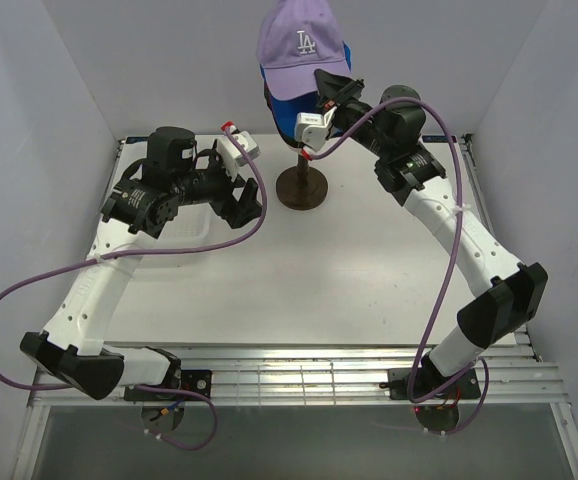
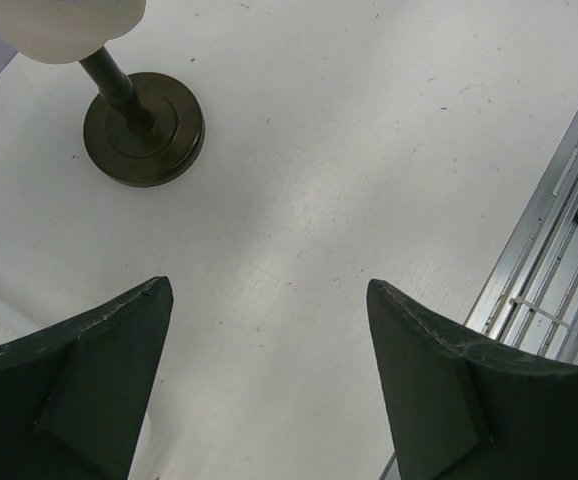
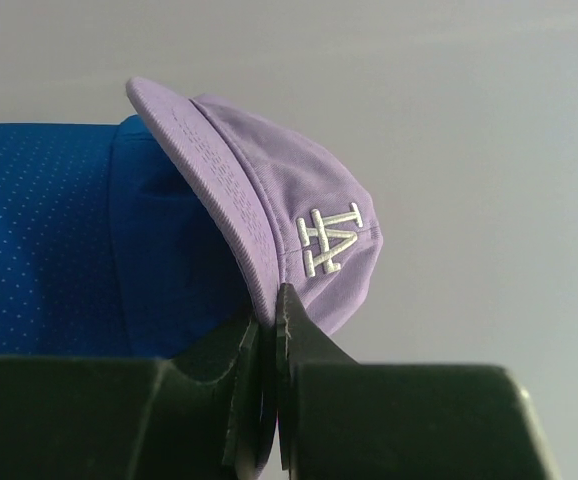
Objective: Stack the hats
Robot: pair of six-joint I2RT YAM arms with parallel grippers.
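Note:
A lavender cap with a white LA logo [image 1: 300, 38] sits on top of a bright blue cap [image 1: 337, 54] at the back centre, above the brown stand [image 1: 303, 186]. My right gripper [image 1: 331, 95] is shut on the lavender cap's brim; in the right wrist view the brim [image 3: 224, 190] runs down between the closed fingers [image 3: 304, 345], with the blue cap [image 3: 59, 240] behind it. My left gripper [image 1: 241, 205] is open and empty, well above the table left of the stand. The other caps do not show.
The stand's round base [image 2: 144, 125] and the cream head's underside [image 2: 59, 25] show in the left wrist view. A white basket [image 1: 184, 235] lies under the left arm. A slatted metal edge [image 2: 559, 250] runs along the table's near side.

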